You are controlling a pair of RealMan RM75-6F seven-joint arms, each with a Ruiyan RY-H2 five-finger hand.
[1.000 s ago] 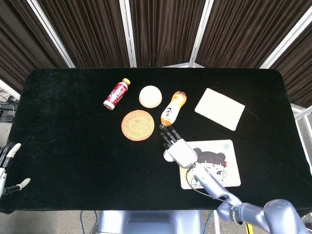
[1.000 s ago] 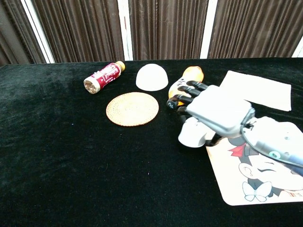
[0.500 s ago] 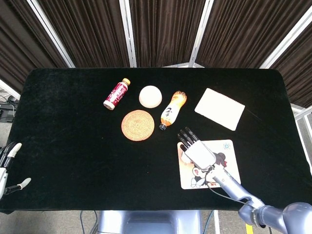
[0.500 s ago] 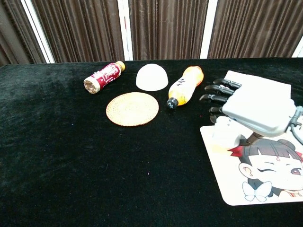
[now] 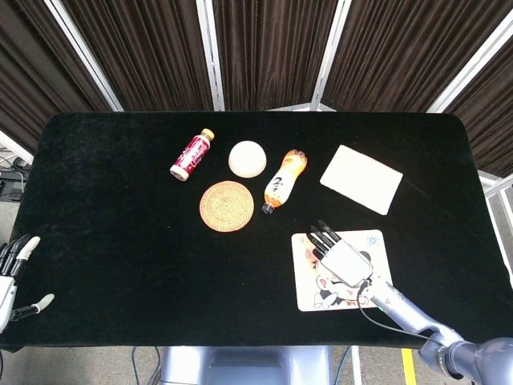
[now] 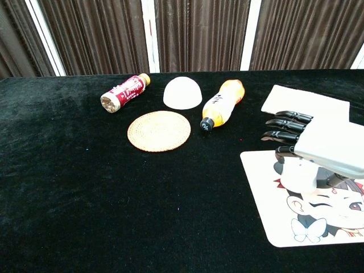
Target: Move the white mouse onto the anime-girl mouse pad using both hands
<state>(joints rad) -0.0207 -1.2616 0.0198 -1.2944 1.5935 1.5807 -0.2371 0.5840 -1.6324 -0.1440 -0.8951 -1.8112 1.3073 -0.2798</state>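
The anime-girl mouse pad (image 5: pixel 313 292) (image 6: pixel 267 193) lies at the table's front right. My right hand (image 5: pixel 343 255) (image 6: pixel 325 145) is over the pad's upper part, palm down, fingers stretched towards the far left. It holds the white mouse (image 6: pixel 299 176), which shows under the palm in the chest view and sits on the pad by the girl's hair. In the head view the hand hides the mouse. My left hand (image 5: pixel 13 277) hangs off the table's front left corner, fingers apart and holding nothing.
Behind the pad lie an orange bottle (image 5: pixel 284 180) (image 6: pixel 223 104), a woven coaster (image 5: pixel 227 206) (image 6: pixel 158 131), a white dome (image 5: pixel 247 158) (image 6: pixel 182 92) and a red bottle (image 5: pixel 191 156) (image 6: pixel 124 93). A white cloth (image 5: pixel 361 178) (image 6: pixel 307 105) lies at the back right.
My right hand has carried the white mouse rightward, from the black cloth beside the pad's left edge onto the pad. The left hand has barely shifted.
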